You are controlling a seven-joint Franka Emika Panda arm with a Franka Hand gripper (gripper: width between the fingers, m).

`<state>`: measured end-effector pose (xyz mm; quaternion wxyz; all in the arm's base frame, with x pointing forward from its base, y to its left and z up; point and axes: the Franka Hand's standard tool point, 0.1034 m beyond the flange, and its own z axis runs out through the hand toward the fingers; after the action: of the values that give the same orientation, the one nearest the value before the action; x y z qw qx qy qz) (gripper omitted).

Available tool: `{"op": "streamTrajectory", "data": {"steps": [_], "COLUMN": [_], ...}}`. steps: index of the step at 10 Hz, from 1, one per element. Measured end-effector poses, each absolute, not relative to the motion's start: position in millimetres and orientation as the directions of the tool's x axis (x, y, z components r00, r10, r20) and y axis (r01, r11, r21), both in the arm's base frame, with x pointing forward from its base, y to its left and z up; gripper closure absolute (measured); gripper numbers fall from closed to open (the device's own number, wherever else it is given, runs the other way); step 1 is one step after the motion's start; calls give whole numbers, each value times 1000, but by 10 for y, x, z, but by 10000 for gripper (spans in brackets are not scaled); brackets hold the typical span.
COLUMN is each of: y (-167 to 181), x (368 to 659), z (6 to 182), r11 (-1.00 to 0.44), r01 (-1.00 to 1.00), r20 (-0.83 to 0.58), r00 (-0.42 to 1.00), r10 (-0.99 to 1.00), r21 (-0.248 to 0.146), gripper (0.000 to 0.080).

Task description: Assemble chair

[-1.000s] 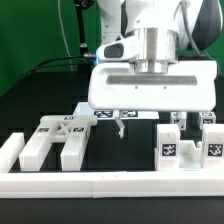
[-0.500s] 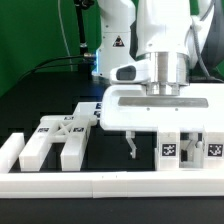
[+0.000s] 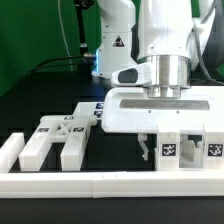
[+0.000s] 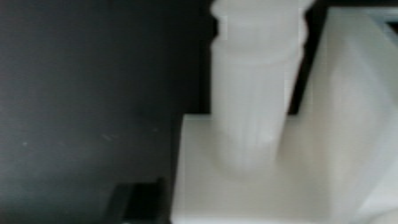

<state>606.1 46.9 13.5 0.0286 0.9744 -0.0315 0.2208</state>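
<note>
My gripper [image 3: 166,150] hangs low over the white tagged chair pieces at the exterior view's right. One pale finger [image 3: 147,148] stands just off the left side of a tagged white block [image 3: 168,150]; the other finger is hidden behind it. In the wrist view a white post [image 4: 258,80] rises from a white base [image 4: 228,175], with a dark fingertip near the base's edge. The jaws are still closing on this piece. The X-braced panel [image 3: 58,128] with its two legs lies at the exterior view's left.
A second tagged white block [image 3: 212,148] stands just right of the first one. A long white rail [image 3: 110,186] runs along the front. A small white block [image 3: 10,150] sits at the far left. The marker board [image 3: 92,112] lies behind the panel.
The gripper moved toward the exterior view's right and came down over the tagged block. Its visible finger has moved inward toward the block; the jaws were wide open before.
</note>
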Motion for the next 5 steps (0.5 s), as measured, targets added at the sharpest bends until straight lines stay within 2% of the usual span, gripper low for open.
{"op": "streamTrajectory", "data": {"steps": [1, 2, 3, 5], "y": [422, 403, 403, 403], "x": [6063, 6066, 6067, 6067], "z": [137, 140, 142, 143], "r11": [-996, -996, -996, -996], "r01": [-79, -82, -81, -81], "r20": [433, 433, 434, 434], "r00": [900, 900, 900, 900], "r10": [-52, -53, -53, -53], "r21": [46, 48, 48, 48], "gripper": [704, 704, 763, 763]}}
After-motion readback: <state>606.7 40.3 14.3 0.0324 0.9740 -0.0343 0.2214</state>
